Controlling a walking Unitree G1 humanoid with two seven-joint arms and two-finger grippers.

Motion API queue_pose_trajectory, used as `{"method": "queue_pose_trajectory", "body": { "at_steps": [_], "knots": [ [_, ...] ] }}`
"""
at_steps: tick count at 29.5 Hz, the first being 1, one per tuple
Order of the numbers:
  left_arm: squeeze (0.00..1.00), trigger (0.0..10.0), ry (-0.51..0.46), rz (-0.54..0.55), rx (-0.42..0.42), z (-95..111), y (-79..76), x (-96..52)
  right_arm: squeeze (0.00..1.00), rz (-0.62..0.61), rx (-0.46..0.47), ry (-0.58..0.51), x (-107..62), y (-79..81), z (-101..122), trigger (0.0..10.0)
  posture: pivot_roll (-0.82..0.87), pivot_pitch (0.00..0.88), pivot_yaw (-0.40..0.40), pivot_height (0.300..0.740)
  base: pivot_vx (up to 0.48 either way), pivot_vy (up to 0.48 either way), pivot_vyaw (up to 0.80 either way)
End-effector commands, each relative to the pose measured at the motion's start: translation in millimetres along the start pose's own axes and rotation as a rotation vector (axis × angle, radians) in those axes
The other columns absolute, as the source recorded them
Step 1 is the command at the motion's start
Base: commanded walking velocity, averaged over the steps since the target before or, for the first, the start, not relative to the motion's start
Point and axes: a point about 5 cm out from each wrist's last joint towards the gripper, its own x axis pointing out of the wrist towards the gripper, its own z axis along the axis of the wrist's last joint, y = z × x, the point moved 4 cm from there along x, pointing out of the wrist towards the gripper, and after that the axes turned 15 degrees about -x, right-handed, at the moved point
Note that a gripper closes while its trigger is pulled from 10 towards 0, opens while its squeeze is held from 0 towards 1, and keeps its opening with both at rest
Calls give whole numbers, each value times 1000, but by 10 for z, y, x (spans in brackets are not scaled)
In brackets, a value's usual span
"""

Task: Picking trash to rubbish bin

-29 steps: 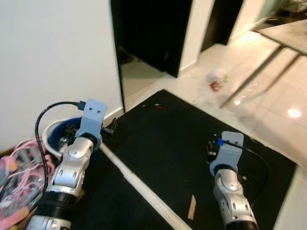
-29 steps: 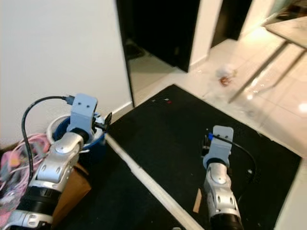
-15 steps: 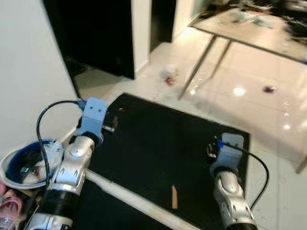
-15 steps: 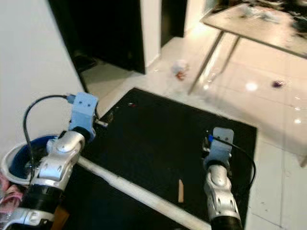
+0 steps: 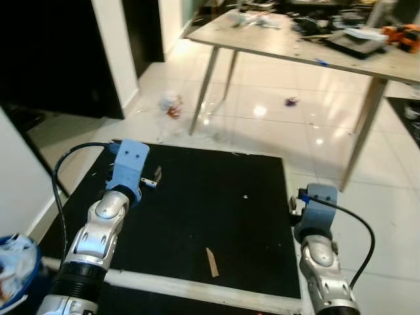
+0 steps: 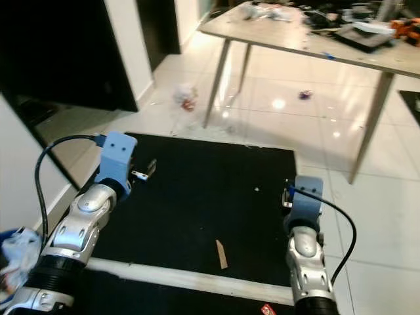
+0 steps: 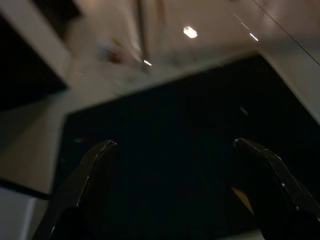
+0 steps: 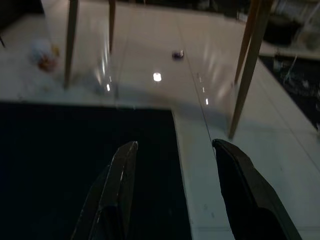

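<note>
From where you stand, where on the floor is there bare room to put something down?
The black mat is mostly bare between the two arms; a wood sliver lies near its white front strip. The tiles past the mat's right edge, before the table leg, look free. Crumpled trash and a purple scrap lie beyond.

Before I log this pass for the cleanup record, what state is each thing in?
Left gripper: open, empty, above the black mat.
Right gripper: open, empty, at the mat's edge.
Crumpled wrapper: on the floor by the table leg.
Small purple scrap: on the floor under the table.
</note>
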Motion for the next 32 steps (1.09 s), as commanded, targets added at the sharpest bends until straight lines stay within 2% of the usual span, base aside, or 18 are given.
{"method": "queue_pose_trajectory", "body": {
  "at_steps": [1, 4, 9, 12, 14, 17, 21, 32],
  "knots": [
    [0, 10000, 42, -9, 2, -115, -17, -14, 0, 92, -17, -98, -17, 146, 174, 10000, 35, 122, 72, 740, 0, 0, -800],
    [0, 10000, 7, -8, -18, -66, -54, -13, 0, 144, -21, -136, -17, 225, 261, 10000, 32, 122, 71, 740, 0, 0, -763],
    [0, 10000, -68, -27, -66, 56, -143, -13, 0, 181, -4, -107, -10, 322, 211, 10000, 37, 122, 66, 740, 0, 0, 0],
    [0, 10000, -57, -32, -63, 51, -146, -15, 0, 211, -4, -130, -22, 373, 251, 10000, 35, 123, 68, 740, 0, 0, 0],
    [0, 10000, -44, -40, -69, 29, -137, -25, 0, 269, -30, -177, -57, 462, 318, 10000, 35, 122, 68, 740, 0, 0, 0],
    [0, 10000, -53, -46, -80, 44, -139, -29, 0, 278, -37, -182, -64, 477, 324, 10000, 32, 124, 68, 740, 0, 0, 0],
    [0, 10000, -120, -56, -124, 164, -145, -49, 0, 273, -31, -172, -64, 472, 304, 10000, 32, 126, 65, 740, 63, 0, 0],
    [0, 10000, -134, -72, -102, 208, -168, -53, 0, 273, -20, -146, -64, 498, 265, 10000, 33, 126, 63, 740, 313, 0, 0]
  ]
}}
